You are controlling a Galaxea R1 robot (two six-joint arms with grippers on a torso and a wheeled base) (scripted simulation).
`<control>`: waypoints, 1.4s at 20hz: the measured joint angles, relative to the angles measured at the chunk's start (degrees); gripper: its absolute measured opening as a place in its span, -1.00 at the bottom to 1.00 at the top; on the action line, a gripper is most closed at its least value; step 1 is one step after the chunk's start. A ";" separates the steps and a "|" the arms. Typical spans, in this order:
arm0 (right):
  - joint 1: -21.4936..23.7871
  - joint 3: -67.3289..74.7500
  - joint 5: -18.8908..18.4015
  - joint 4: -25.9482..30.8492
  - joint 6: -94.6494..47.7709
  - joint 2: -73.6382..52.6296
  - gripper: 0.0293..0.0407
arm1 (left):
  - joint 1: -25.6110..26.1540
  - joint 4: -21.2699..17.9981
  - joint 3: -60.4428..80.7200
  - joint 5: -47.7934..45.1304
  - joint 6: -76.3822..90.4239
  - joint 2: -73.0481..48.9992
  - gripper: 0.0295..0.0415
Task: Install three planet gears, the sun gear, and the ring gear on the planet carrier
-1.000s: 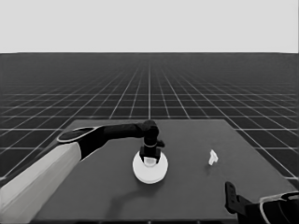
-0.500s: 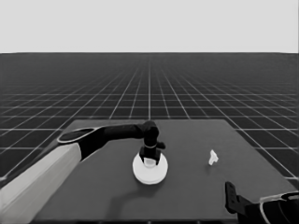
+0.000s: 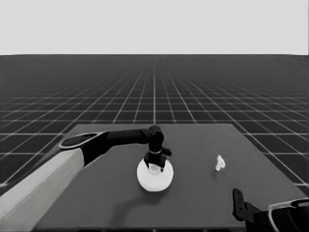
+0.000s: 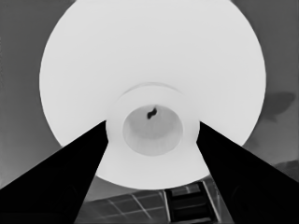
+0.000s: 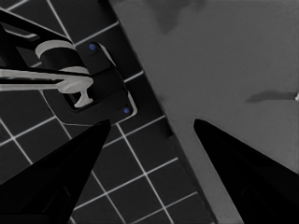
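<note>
**Left claw grips the raised hub of the larger white round part at mid-bench**

The larger round part, a thick white disc with a raised middle and a small centre hole (image 3: 154,176), sits near the middle of the dark bench (image 3: 193,203), slightly toward the left arm's side. In the head view it appears as a single white stack; whatever lies beneath it is hidden. No gears can be seen anywhere.

The left claw (image 3: 155,166) points straight down onto the disc's centre. Its black forearm stretches in from the left, and the pale grey part of the arm fills the lower left corner. In the left wrist view the disc (image 4: 154,60) fills most of the frame, and the two black fingers (image 4: 88,158) press against either side of the raised hub, clamped on it.

Well apart, toward the right side of the bench, a thin white piece (image 3: 219,163) stands alone.

The right claw (image 3: 240,207) waits at the bench's near right corner. In its wrist view the fingers (image 5: 79,154) stand wide apart, holding nothing, above the bench edge and the gridded floor.
</note>
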 joint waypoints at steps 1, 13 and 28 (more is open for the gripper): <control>0.00 0.00 0.00 0.00 0.00 0.00 0.61 | 0.00 0.00 0.00 0.00 0.50 0.00 -0.12; 0.00 0.00 0.00 0.00 0.00 0.00 0.61 | 0.04 0.00 0.00 0.00 6.50 0.00 -0.12; 0.00 0.00 0.00 0.00 0.00 0.00 0.61 | 0.02 0.00 0.01 -0.02 10.71 0.00 0.49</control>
